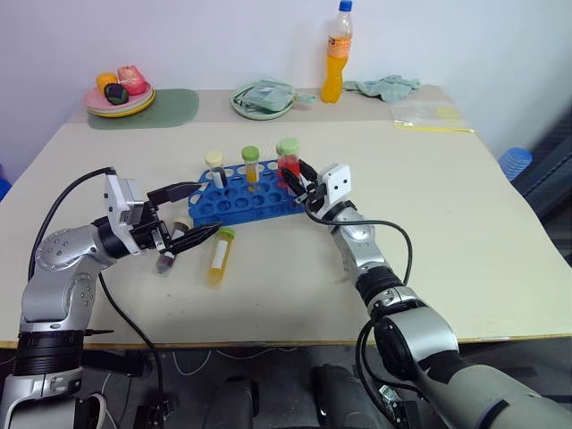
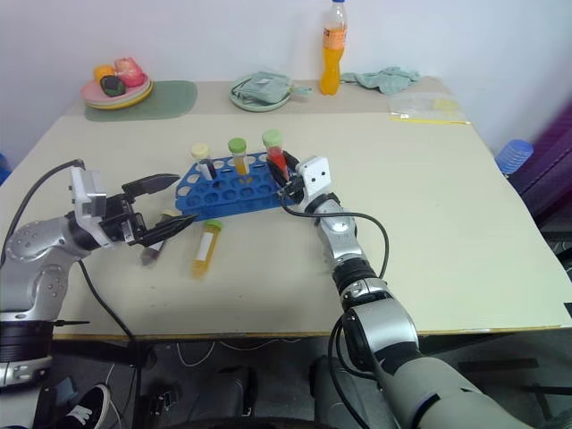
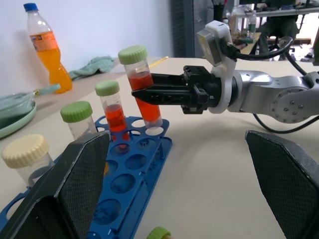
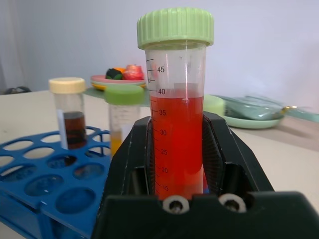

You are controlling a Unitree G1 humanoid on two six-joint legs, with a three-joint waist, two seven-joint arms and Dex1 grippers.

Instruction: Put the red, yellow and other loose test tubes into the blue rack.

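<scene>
Clearly, from the left eye view, the right claw (image 1: 295, 181) pinches a clear plastic test tube of red liquid with a green screw cap (image 1: 288, 161) upright at the right end of the bright blue plastic rack with its grid of round holes (image 1: 243, 194), which sits mid-bench; held vertical like that, the tube probably lines up with a hole. Three capped tubes already stand in the rack beside it. The left claw (image 1: 185, 214) is spread wide nearer the bench's front-left corner, above a small dark-filled tube (image 1: 167, 256) lying on the bench, likely readied for the next pick.

The right eye view shows a yellow-orange tube with a green cap (image 2: 205, 249) lying flat just in front of the rack, toward the bench's front edge.

Seen from the left wrist, the red tube's lower end is at or into a hole at the rack's end, the black fingers clamping its middle.

In the right wrist view, printed graduations run up the clear wall and the red liquid fills most of it, with a ribbed pale green cap on top.
</scene>
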